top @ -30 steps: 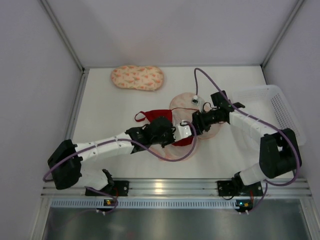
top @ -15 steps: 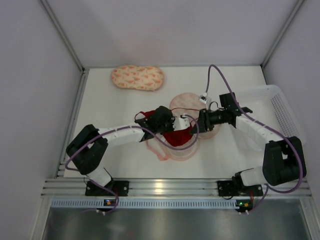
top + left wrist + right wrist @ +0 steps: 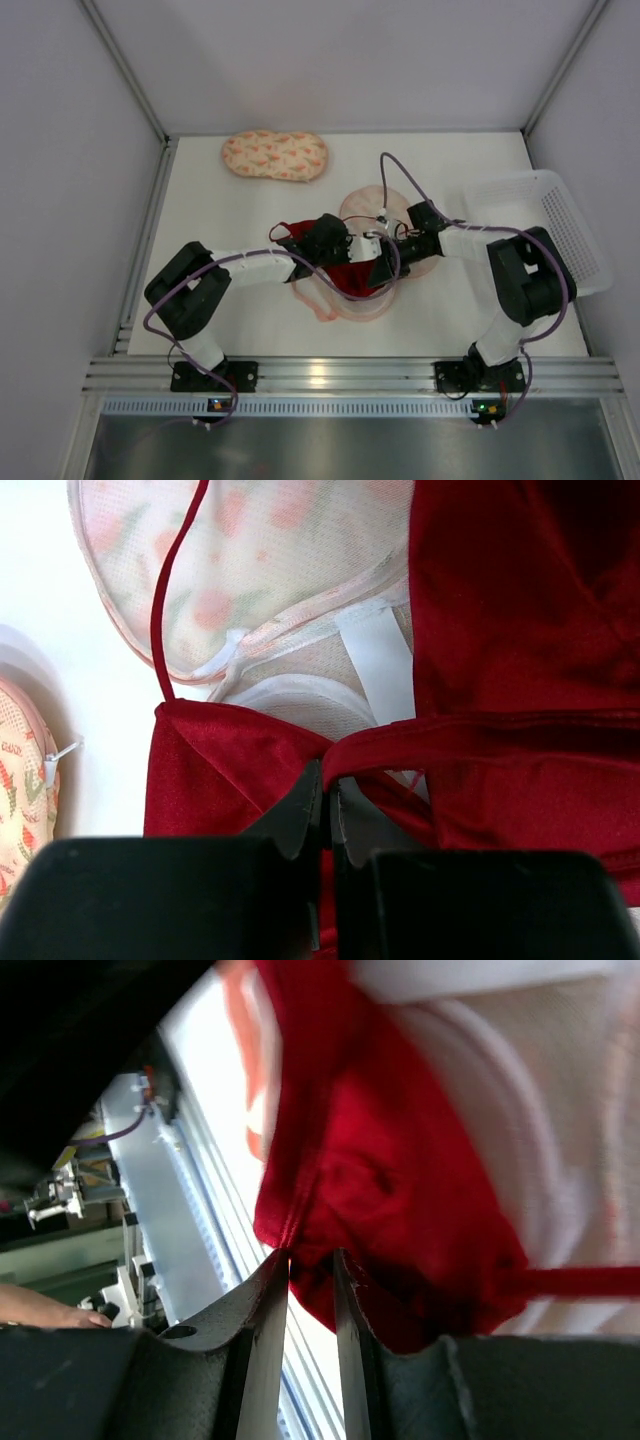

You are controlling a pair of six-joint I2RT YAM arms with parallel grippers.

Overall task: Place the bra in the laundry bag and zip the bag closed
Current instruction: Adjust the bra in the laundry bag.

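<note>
Pinching a fold of the bra [image 3: 520, 630] between pressed-together jaws, the left end effector [image 3: 325, 792] holds the red fabric over the open laundry bag [image 3: 280, 570], which lies at the middle of the tabletop [image 3: 220, 210]. The right end effector [image 3: 308, 1258] meets the bra's other side, its fingers narrowly apart with the red edge at their tips; whether it grips cannot be told. A twin pouch [image 3: 275, 155] rests near the far edge, well apart.

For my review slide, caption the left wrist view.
Left gripper shut on the bra over the open laundry bag; a second patterned pouch at the left edge.
</note>
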